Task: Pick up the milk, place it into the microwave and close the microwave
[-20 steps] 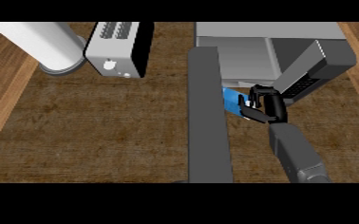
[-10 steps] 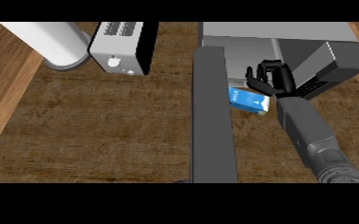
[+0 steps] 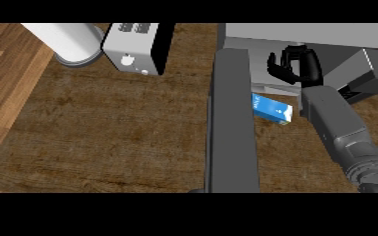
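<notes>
**Inspector:** At the right of the surface (image 3: 111,130), what do you have under the head view?

**Operator:** I see the right robot hand (image 3: 295,66) raised in front of the microwave (image 3: 295,37), its fingers spread apart and holding nothing. My grey forearm (image 3: 336,127) runs up to it from the lower right edge.

**Inspector:** And the milk?

**Operator:** The milk (image 3: 272,108), a blue and white carton, lies tilted below the robot hand and apart from it. It sits between the open microwave door (image 3: 232,125) and my forearm, just at the microwave's opening. I cannot tell whether it rests fully inside the cavity or at its front edge.

**Inspector:** State of the door?

**Operator:** Open. I see it edge-on as a long grey bar running from the microwave down toward the lower edge of the view.

**Inspector:** Anything else on the surface?

**Operator:** A toaster (image 3: 136,47) stands at the upper left of the door, with a white cylindrical object (image 3: 70,42) just beside it, further left. The left robot hand does not show.
</notes>
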Tool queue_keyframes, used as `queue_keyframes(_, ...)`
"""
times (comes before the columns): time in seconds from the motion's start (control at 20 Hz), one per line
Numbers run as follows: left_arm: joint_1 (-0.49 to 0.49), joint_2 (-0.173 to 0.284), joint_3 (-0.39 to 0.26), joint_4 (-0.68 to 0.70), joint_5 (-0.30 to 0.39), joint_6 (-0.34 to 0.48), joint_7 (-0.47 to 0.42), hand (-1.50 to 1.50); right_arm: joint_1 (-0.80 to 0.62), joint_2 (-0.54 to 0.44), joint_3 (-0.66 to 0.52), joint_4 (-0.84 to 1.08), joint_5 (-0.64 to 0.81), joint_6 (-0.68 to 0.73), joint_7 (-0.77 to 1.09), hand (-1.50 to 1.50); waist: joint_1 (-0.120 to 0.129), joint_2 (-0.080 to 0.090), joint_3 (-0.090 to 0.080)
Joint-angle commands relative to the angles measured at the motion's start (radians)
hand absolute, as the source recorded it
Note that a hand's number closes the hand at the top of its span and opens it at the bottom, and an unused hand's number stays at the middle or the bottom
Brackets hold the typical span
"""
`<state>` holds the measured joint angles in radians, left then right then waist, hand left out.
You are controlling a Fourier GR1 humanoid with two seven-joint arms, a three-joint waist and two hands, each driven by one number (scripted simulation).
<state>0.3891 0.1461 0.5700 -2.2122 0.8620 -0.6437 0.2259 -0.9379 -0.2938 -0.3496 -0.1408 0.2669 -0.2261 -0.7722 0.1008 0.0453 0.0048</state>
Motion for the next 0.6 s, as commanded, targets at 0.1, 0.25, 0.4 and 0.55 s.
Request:
queue_keyframes(0.1,-0.023,0.025,0.005,0.01,0.008,0.008,0.01,-1.5,-0.024,-0.06,-0.005,0.017,0.012,-0.083,0.04,1.5,0.023,0.013,0.002)
queue_keyframes(0.25,-0.041,0.016,-0.011,0.021,-0.004,-0.009,-0.002,-1.5,-0.052,-0.073,-0.01,0.025,0.011,-0.092,0.07,1.5,0.042,0.025,0.003)
queue_keyframes(0.4,-0.062,0.023,-0.018,0.02,-0.008,0.0,0.003,-1.5,-0.058,-0.115,0.009,0.026,0.033,-0.079,0.066,1.5,0.042,0.032,0.004)
queue_keyframes(0.55,-0.078,0.036,-0.015,0.038,-0.01,0.002,0.005,-1.5,-0.067,-0.096,-0.017,0.027,0.012,-0.131,0.078,1.5,0.054,0.038,0.005)
